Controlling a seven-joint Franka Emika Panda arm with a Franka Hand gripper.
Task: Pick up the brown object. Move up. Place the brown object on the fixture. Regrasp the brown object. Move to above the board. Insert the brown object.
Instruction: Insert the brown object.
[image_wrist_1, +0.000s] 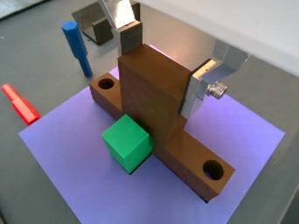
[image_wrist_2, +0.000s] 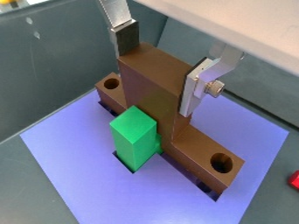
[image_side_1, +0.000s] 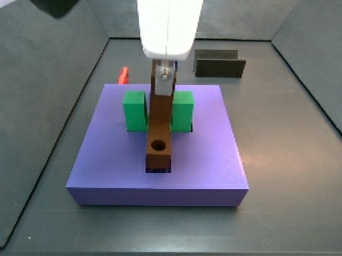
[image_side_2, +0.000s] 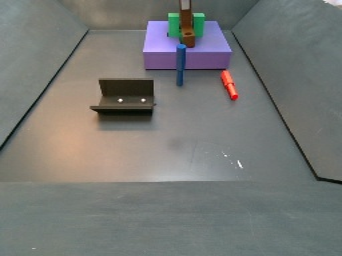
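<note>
In a side view I see the red peg (image_side_1: 123, 74) at about ten o'clock, off the board's (image_side_1: 107, 168) far left corner. The board fills the middle, with the green block (image_side_1: 135, 111) standing on it. The brown object (image_side_1: 159, 135) lies along the board's central groove, its raised middle upright between the green block's arms, a round hole facing me at six o'clock. The gripper (image_side_1: 163, 72) hangs directly above it at twelve. In both wrist views the fingers (image_wrist_1: 198, 94) (image_wrist_2: 195, 90) stand either side of the brown object's (image_wrist_1: 153, 94) (image_wrist_2: 158, 96) raised middle; whether the pads press it I cannot tell. The fixture (image_side_1: 219, 65) sits at one o'clock behind the board. A blue peg (image_wrist_1: 77, 49) stands beside the board.
</note>
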